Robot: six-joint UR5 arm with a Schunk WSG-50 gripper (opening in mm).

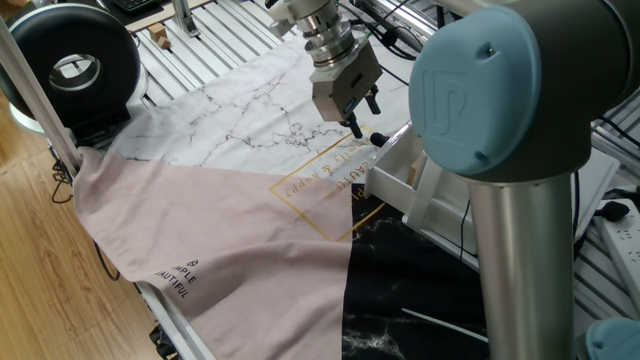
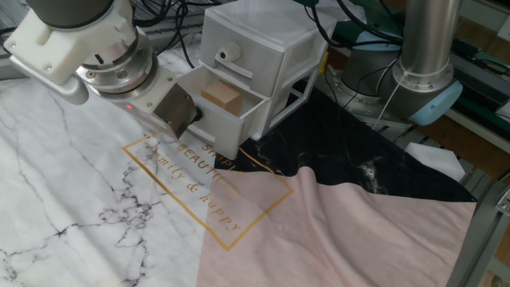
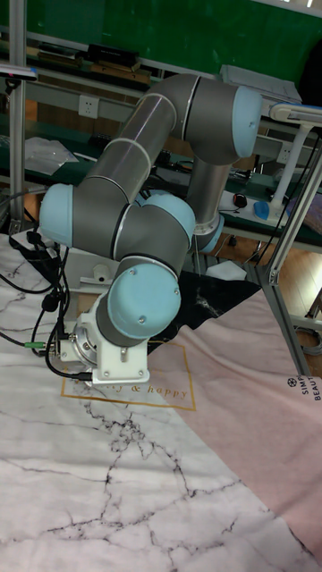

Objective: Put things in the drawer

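A light-tan wooden cube (image 2: 221, 96) lies inside the white drawer (image 2: 231, 127), which stands pulled out of the white cabinet (image 2: 271, 40). My gripper (image 2: 185, 119) hangs just in front of the drawer's front panel, close to its small black knob (image 2: 199, 114). In the one fixed view, the gripper (image 1: 363, 115) shows two dark fingers held apart with nothing between them, up and left of the knob (image 1: 377, 139) and the drawer (image 1: 392, 176). The cube shows only in part in that view. In the tall fixed view, the arm's wrist (image 3: 100, 354) hides the gripper.
A cloth with marble, pink (image 1: 220, 240) and black (image 2: 343, 159) panels covers the table. The cabinet's upper drawer (image 2: 239, 68) with a white knob is closed. A black round device (image 1: 70, 65) stands at the far left. My arm's grey column (image 1: 520, 270) rises beside the cabinet.
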